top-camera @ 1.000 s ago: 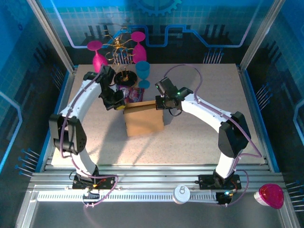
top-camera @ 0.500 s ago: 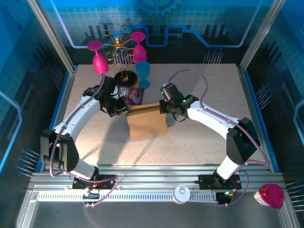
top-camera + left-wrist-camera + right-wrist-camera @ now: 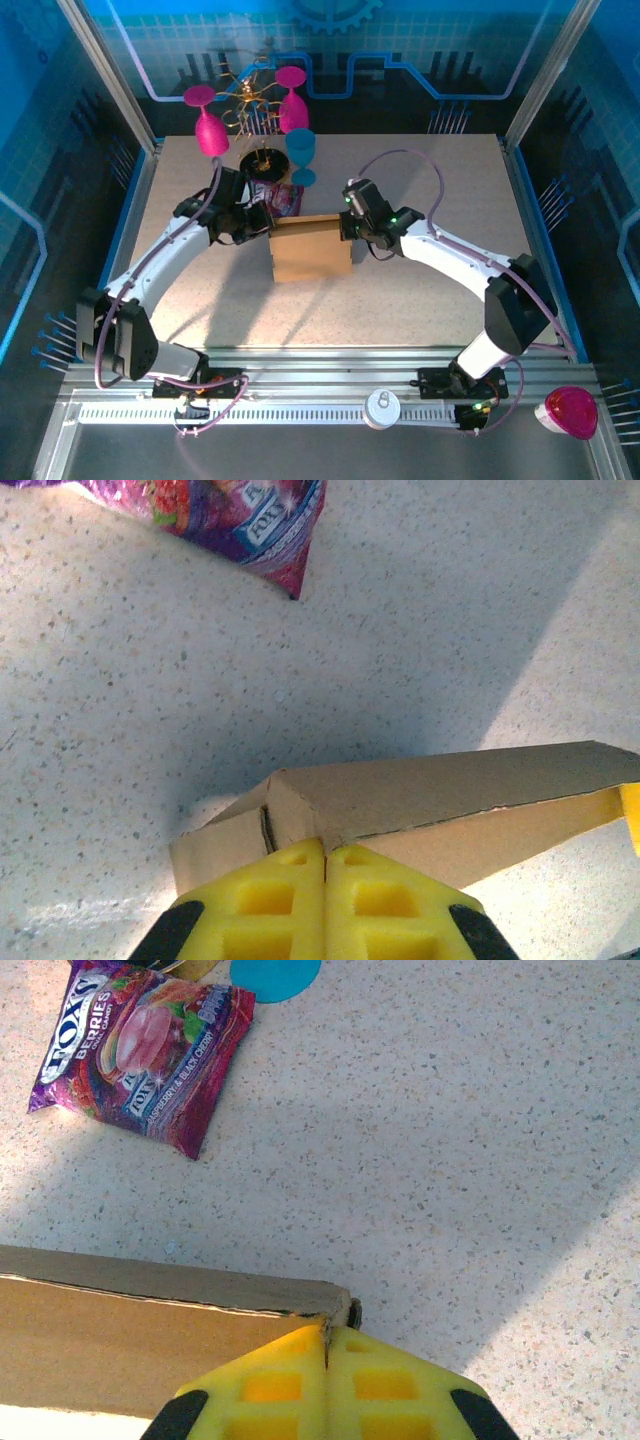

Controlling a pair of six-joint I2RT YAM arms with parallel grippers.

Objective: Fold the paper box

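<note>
The paper box (image 3: 310,250) is plain brown cardboard at the table's middle, held up by its far edge between both arms. My left gripper (image 3: 266,226) is shut on the box's far left corner; in the left wrist view its yellow fingers (image 3: 290,900) pinch the folded cardboard (image 3: 430,795). My right gripper (image 3: 346,224) is shut on the far right corner; in the right wrist view its yellow fingers (image 3: 280,1385) clamp the panel's edge (image 3: 150,1335). The box's near part hangs down to the table.
A purple snack packet (image 3: 283,199) lies just behind the box, also seen as the packet (image 3: 140,1050) in the right wrist view. A blue cup (image 3: 300,155), pink glasses (image 3: 208,125) and a gold wire stand (image 3: 255,110) crowd the far edge.
Both grippers moved slightly right with the box's far edge, and the box's top edge has levelled. Both arms stretched out lower over the table.
</note>
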